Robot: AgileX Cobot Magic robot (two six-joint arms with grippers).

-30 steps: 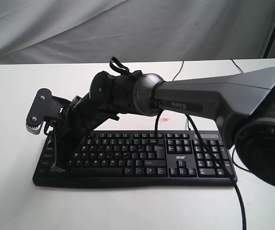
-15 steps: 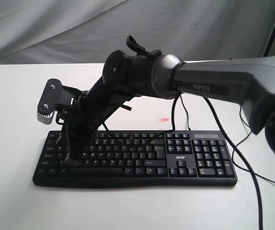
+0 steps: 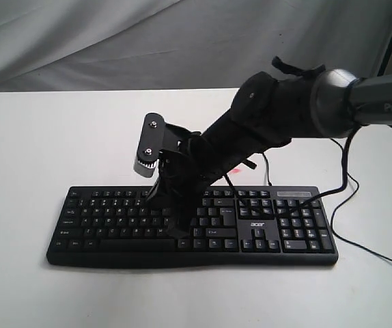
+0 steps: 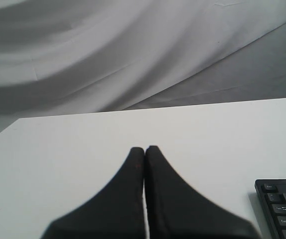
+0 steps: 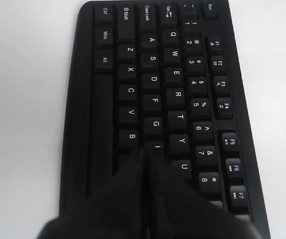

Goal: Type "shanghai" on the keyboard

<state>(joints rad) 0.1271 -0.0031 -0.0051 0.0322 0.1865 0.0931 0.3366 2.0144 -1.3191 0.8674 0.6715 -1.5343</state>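
Judging by the right gripper [image 5: 147, 151] (pinched together, empty) on H [image 5: 157, 146] of the keyboard [image 5: 153, 79], "h" is being typed; A [image 5: 151, 40] is needed next.

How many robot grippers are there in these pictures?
2. The right gripper is shut, its tip at the H key of the keyboard. The left gripper, seen only by its wrist camera, is shut above the white table near a keyboard corner.
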